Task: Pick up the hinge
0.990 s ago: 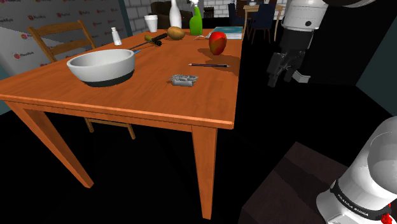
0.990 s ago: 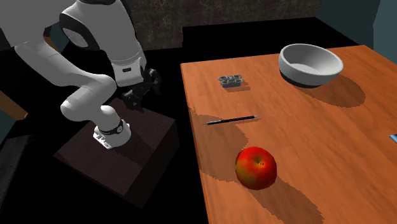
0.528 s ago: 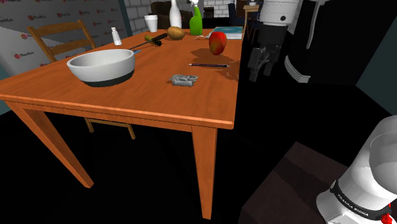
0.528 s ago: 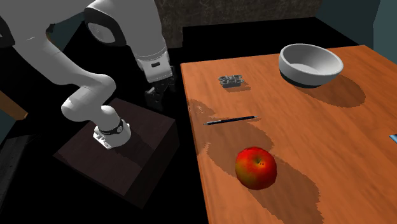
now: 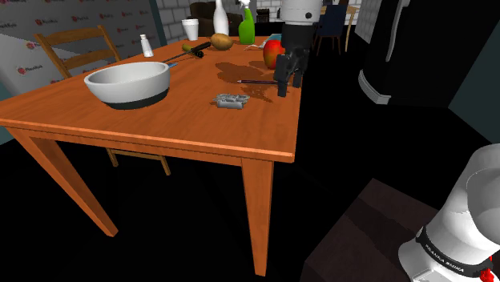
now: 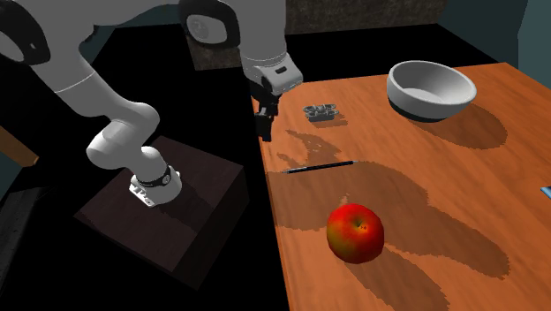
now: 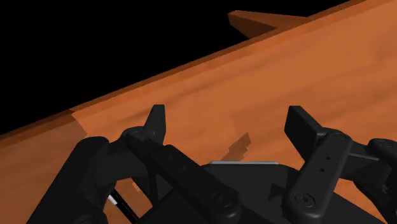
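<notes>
The hinge (image 5: 231, 100) (image 6: 322, 111) is a small grey metal piece lying flat on the orange wooden table (image 5: 184, 128), near the edge that faces the stand. My black gripper (image 5: 288, 83) (image 6: 263, 126) hangs above that table edge. It is to the right of the hinge in the shoulder view, apart from it, close to the end of a black pen (image 5: 260, 82) (image 6: 320, 165). In the wrist view the gripper (image 7: 229, 124) is open, with only bare table (image 7: 331, 70) and its edge between the fingers (image 7: 156, 121).
A white bowl (image 5: 128, 84) (image 6: 430, 88) stands beyond the hinge. A red apple (image 5: 274, 53) (image 6: 355, 232) sits past the pen. Bottles, a cup and a potato (image 5: 221, 41) crowd the far end. A wooden chair (image 5: 76, 48) stands behind the table. The stand (image 6: 168, 221) is below.
The arm has swung from off the table toward it, leftward in the shoulder view. The gripper now hangs over the table edge near the pen. The objects have not moved.
</notes>
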You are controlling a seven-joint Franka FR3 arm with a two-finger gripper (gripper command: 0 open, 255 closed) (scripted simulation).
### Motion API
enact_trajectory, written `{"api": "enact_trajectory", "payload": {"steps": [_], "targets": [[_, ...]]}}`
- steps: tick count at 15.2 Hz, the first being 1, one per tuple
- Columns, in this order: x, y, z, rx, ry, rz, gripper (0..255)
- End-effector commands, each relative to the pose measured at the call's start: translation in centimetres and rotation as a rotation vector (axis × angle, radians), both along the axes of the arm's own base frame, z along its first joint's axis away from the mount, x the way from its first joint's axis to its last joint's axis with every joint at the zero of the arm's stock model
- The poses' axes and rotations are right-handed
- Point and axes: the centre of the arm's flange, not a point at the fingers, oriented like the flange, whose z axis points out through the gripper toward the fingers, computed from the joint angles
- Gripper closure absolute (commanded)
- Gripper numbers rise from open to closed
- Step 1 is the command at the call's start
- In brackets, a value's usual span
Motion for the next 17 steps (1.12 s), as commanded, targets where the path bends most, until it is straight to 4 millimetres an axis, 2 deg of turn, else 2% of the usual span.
{"api": "enact_trajectory", "payload": {"steps": [1,11,12,17], "targets": [[2.1,1.9,0.1,-0.005,-0.002,0.057,0],[9.7,12.9,1.9,-0.031,-0.008,0.334,0],[9.9,13.2,1.9,-0.032,-0.008,0.341,0],[9.9,13.2,-0.7,-0.032,-0.008,0.341,0]]}}
